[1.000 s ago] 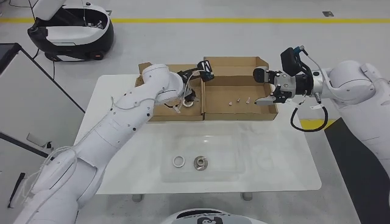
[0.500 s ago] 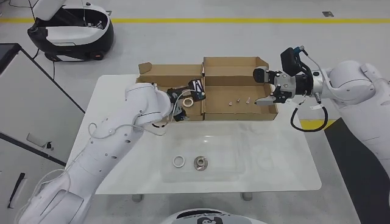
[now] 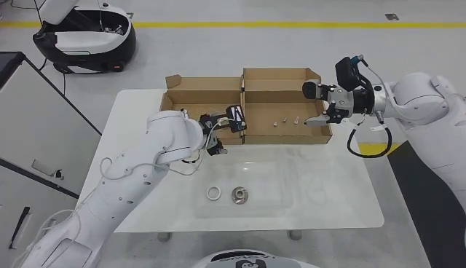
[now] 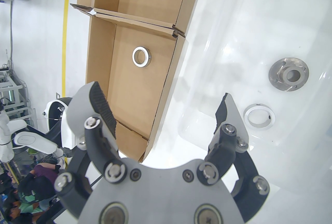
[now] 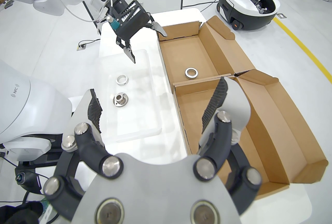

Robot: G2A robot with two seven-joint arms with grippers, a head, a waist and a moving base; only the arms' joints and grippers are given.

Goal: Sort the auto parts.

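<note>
Left pincer (image 4: 160, 90) gapes wide, holding nothing; right pincer (image 5: 158, 85) gapes wide too, touching nothing.

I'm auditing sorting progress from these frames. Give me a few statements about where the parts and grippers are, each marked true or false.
1. One ring lies inside a cardboard box. True.
2. The left gripper holds a ring. False: it is open and empty.
3. The flange sits in the other box, with the bolts. False: it lies on the clear tray beside a second ring.
4. The right gripper is open. True.
</note>
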